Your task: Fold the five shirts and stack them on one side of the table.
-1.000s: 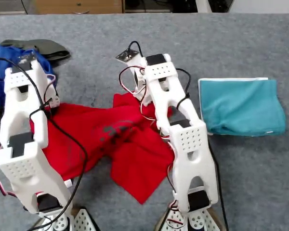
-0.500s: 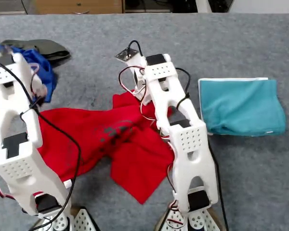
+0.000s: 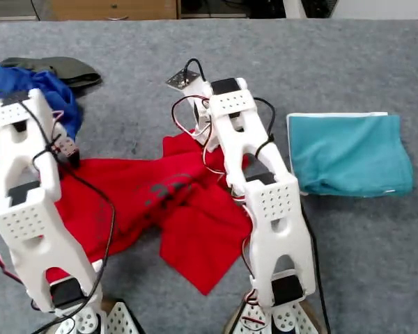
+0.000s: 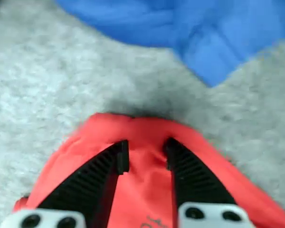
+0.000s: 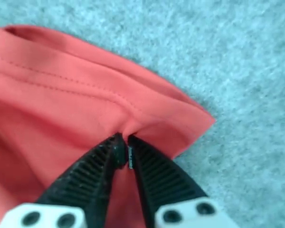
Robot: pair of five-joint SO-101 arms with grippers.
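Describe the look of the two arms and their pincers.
The left arm and right arm are white, boxy shells with dotted hole grids; black and red cables loop alongside. The left pincer and right pincer have black ribbed fingers on white bases.

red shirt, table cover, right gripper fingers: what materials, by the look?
Red shirt: thin soft cloth, likely cotton, matte; stitched seam line, loose creases.
Table cover: grey felt or short-pile carpet; fuzzy, speckled texture.
Right gripper's fingers: black plastic, matte, possibly 3D-printed; fine ribbing along the inner faces.
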